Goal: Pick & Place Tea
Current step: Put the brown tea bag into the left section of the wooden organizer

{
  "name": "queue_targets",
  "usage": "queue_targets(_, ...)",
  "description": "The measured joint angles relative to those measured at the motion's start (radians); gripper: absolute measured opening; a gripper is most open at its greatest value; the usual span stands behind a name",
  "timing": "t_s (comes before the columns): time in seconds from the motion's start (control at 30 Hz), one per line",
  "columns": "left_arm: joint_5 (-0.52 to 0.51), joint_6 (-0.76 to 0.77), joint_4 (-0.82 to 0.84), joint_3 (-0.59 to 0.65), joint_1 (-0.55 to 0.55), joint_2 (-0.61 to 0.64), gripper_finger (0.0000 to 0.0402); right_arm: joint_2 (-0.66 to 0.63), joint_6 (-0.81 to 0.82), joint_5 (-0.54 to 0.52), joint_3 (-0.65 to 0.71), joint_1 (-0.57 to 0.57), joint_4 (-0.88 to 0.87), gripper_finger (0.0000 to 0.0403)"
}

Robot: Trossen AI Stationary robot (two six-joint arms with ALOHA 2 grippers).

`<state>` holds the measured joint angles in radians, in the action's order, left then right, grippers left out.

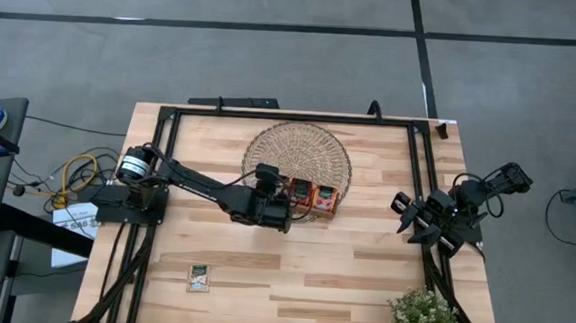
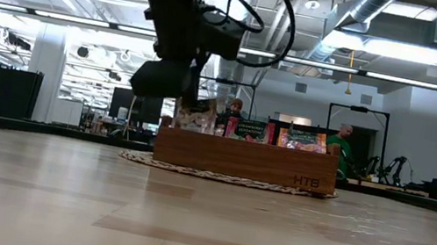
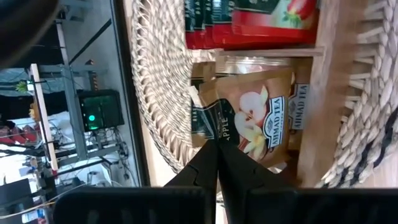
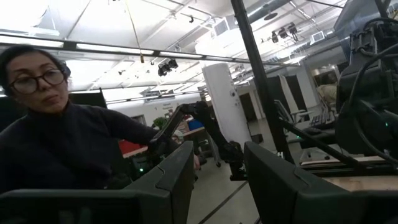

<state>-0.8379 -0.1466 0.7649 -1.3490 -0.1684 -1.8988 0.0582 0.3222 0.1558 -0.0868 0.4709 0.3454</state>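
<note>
The left hand [image 3: 216, 163] is pinched shut on a cream apple sachet [image 3: 258, 118] over the tray's [image 2: 245, 159] end compartment; red sachets [image 3: 249, 22] are already filed, and one sachet [image 1: 198, 277] is left on the surface [image 1: 341, 275], while the right hand [image 4: 217, 177] is parked half-open at the side

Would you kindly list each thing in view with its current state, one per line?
Left hand: shut on a brown apple tea sachet, above the wooden tray's end compartment.
Right hand: open, empty, parked at the table's right edge.
Brown wooden three-compartment tray: on the round woven mat, holding upright red sachets.
Lone cream-and-green sachet: flat on the table.
</note>
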Motion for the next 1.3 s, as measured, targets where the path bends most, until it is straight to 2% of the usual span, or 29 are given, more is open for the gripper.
queue_targets(0.2, 0.015, 0.001, -0.028, 0.009, 0.001, 0.000, 0.0000, 0.000, 0.000, 0.000, 0.000, 0.000, 0.000, 0.0134)
queue_targets(0.33, 0.076, 0.002, -0.030, 0.009, 0.010, 0.000, 0.0000, 0.000, 0.000, 0.000, 0.000, 0.000, 0.000, 0.0134)
queue_targets(0.73, 0.079, 0.006, -0.032, 0.009, 0.018, 0.000, 0.0000, 0.000, 0.000, 0.000, 0.000, 0.000, 0.000, 0.0134)
queue_targets(1.03, 0.129, 0.062, -0.035, 0.009, 0.018, 0.000, 0.0001, 0.000, 0.000, 0.000, 0.000, 0.000, 0.000, 0.0134)
queue_targets(1.3, 0.126, 0.066, -0.035, 0.009, 0.019, 0.000, 0.0031, 0.000, 0.001, 0.000, 0.000, 0.000, 0.000, 0.0134)
